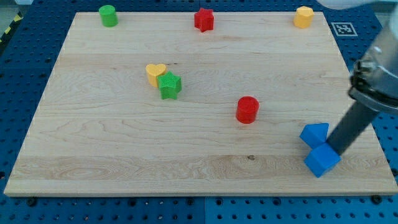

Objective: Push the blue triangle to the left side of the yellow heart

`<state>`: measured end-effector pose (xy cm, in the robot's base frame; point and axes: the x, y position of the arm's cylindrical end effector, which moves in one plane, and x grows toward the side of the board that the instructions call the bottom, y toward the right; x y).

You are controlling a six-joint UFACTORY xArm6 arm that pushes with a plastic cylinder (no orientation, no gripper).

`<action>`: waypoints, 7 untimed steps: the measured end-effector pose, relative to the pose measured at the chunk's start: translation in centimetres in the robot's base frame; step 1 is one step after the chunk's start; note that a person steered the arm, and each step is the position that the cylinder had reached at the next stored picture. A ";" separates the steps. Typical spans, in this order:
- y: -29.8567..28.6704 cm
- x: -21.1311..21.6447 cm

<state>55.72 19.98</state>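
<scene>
The blue triangle [314,134] is sitting near the board's lower right corner, touching a blue cube [322,160] — my tip [334,150], grasping nothing, is pressing beside both, apparently starting the long leftward push toward the yellow heart [155,73].

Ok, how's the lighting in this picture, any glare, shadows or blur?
Camera view: even, soft light, no glare on the wooden board; blocks like the red cylinder cast only faint shadows; the arm's upper part at the view's right looks blurred; my tip sits sharp beside the blue blocks.
</scene>
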 end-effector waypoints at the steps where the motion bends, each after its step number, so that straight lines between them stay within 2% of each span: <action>1: -3.3 -0.5; 2: -3.4 -0.5; 4: 1.6 -0.6; 5: 1.5 -1.9; 7: -3.8 -2.8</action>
<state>52.95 16.17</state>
